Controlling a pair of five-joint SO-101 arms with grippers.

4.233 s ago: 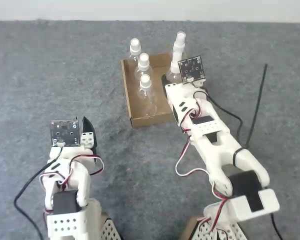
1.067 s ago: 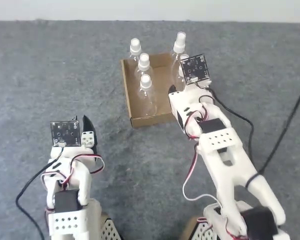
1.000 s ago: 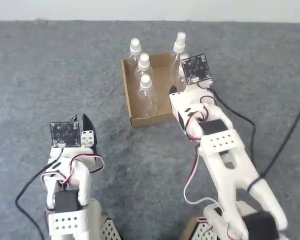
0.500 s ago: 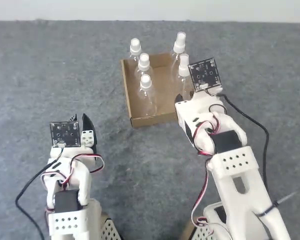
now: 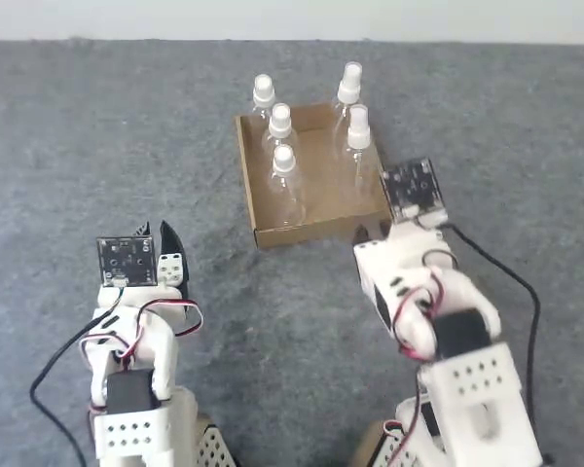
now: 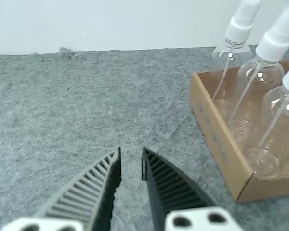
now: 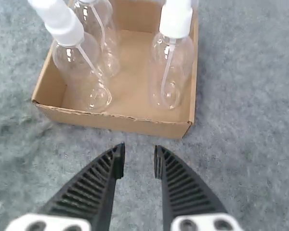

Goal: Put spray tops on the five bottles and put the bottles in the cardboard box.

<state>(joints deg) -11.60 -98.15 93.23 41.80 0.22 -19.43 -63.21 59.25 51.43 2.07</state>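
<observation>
Five clear plastic bottles [image 5: 283, 183] with white spray tops [image 5: 280, 117] stand upright in the shallow brown cardboard box [image 5: 307, 233]. My right gripper [image 7: 137, 156] hangs just before its near wall, jaws slightly apart, holding nothing. My left gripper [image 6: 131, 162], jaws likewise parted, hovers over grey carpet [image 5: 97, 126], well apart from the box.

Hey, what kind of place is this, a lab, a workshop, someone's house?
Probably a robotics test bench: two small robot arms sit side by side on a grey felt-like table cover, a plain white wall behind, and a cardboard box with spray bottles staged before them.
</observation>
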